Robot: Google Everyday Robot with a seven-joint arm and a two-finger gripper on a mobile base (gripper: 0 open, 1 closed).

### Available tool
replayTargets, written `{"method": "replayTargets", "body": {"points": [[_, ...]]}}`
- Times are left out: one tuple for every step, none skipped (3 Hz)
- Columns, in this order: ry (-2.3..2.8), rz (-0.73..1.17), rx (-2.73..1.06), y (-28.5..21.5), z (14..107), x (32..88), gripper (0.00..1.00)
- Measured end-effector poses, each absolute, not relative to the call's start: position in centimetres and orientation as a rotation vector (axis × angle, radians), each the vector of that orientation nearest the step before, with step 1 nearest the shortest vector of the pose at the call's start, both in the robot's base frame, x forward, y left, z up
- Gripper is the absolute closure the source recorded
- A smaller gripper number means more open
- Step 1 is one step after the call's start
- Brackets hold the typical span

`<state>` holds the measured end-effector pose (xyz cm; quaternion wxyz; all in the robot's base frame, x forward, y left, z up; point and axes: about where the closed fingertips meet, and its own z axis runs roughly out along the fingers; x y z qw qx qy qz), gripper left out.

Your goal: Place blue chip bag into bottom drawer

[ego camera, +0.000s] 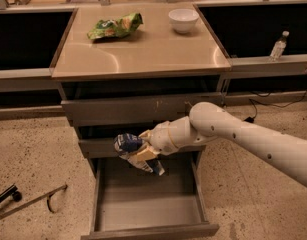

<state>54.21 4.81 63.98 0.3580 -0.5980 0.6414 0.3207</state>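
jaws clamped on the blue bag point(127, 144), which hangs in air over the open bottom drawer point(148, 209), toward its back and just in front of the middle drawer point(100, 148). probably held high to clear the walls before release. arm point(233, 134) reaches in low from the right, wrist angled down-left.

White-patched blue chip bag point(127, 143) in the cream tool point(141, 155) over the grey bottom drawer point(149, 231); green-yellow snack bag point(115, 26).
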Motion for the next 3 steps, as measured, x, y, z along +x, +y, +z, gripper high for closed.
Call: {"method": "replayTargets", "body": {"points": [[1.665, 0.827, -1.521, 4.9, 61.9, 53.6, 1.00], [1.768, 0.856, -1.481, 5.1, 54.0, 51.1, 1.00], [1.923, 0.910, -1.339, 6.8, 43.7, 49.4, 1.00]]}}
